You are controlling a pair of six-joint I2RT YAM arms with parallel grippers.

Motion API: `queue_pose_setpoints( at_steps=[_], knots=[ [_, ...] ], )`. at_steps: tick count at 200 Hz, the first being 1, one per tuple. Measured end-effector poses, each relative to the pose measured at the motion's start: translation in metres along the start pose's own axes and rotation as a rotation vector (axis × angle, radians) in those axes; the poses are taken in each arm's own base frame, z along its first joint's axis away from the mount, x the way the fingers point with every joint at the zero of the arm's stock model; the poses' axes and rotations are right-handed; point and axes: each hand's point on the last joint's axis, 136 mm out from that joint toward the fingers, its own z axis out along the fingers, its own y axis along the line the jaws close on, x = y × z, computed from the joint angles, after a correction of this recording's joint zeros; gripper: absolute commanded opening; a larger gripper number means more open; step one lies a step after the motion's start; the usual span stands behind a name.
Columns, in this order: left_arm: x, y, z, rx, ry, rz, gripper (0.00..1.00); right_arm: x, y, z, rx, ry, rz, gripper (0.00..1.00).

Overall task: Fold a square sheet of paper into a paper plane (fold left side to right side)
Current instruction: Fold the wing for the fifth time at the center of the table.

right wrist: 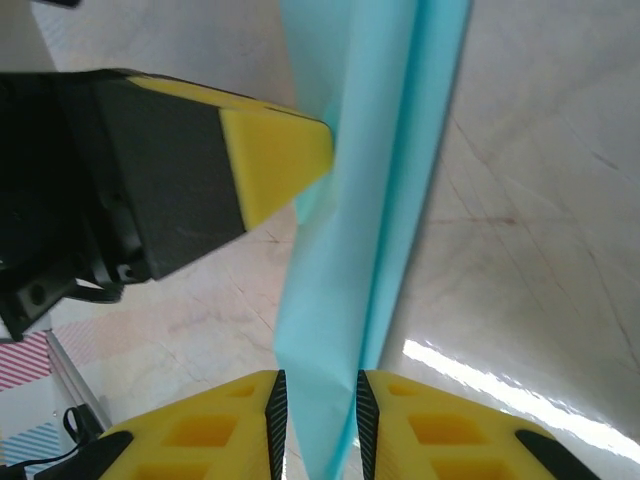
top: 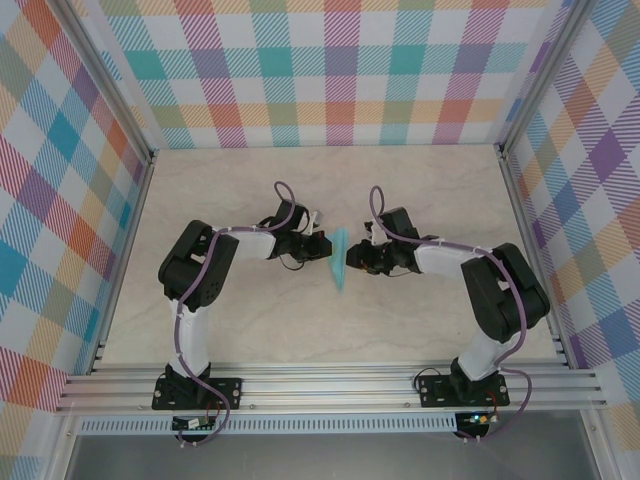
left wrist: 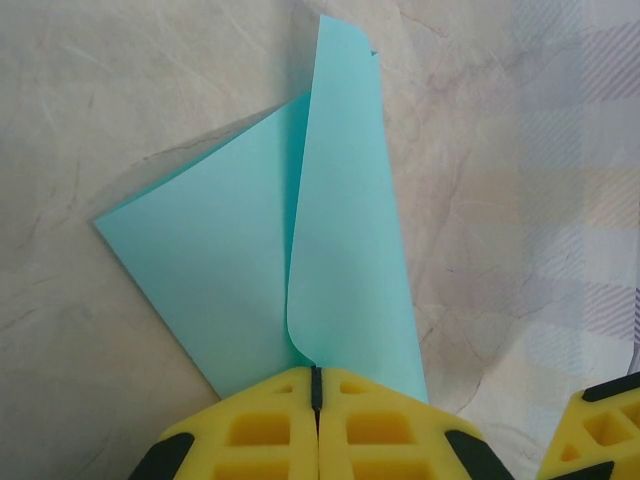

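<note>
The square sheet of paper (top: 338, 258) is a narrow creased turquoise shape lying folded at the table's middle, between both grippers. My left gripper (top: 325, 247) is shut on it. In the left wrist view the yellow jaws (left wrist: 317, 375) are pressed together and two paper flaps (left wrist: 340, 250) rise from the seam. My right gripper (top: 350, 262) meets the paper from the other side. Its jaws (right wrist: 320, 385) stand narrowly open with the folded paper (right wrist: 370, 200) below the pads. The left fingertip (right wrist: 280, 150) touches the paper's far side.
The pale marble-patterned table (top: 300, 190) lies under both arms, boxed in by checked walls (top: 320, 70) at the back and sides. An aluminium rail (top: 330, 385) carries the arm bases at the near edge. A right fingertip (left wrist: 600, 430) shows in the left wrist view's corner.
</note>
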Motion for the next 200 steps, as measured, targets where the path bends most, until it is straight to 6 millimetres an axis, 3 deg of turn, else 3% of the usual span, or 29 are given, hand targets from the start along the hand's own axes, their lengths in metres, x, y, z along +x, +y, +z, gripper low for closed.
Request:
queue_pose_setpoints(
  at_steps=[58, 84, 115, 161, 200],
  knots=[
    [-0.001, -0.001, 0.001, 0.002, 0.006, -0.002, 0.04, 0.005, 0.006, 0.005, -0.052, 0.042, 0.02, 0.26],
    [-0.001, -0.001, 0.001, 0.001, 0.007, -0.003, 0.04, 0.012, -0.003, 0.005, 0.024, 0.055, -0.013, 0.33],
    [-0.001, -0.001, 0.001, 0.002, 0.007, -0.003, 0.04, 0.027, -0.006, 0.005, 0.074, 0.095, -0.058, 0.34],
    [-0.001, -0.001, 0.001, 0.003, 0.008, -0.004, 0.04, 0.034, 0.002, 0.008, 0.045, 0.117, -0.084, 0.21],
    [-0.001, -0.001, 0.001, 0.003, 0.008, -0.004, 0.04, 0.029, 0.025, 0.008, -0.067, 0.114, -0.111, 0.2]
  ],
)
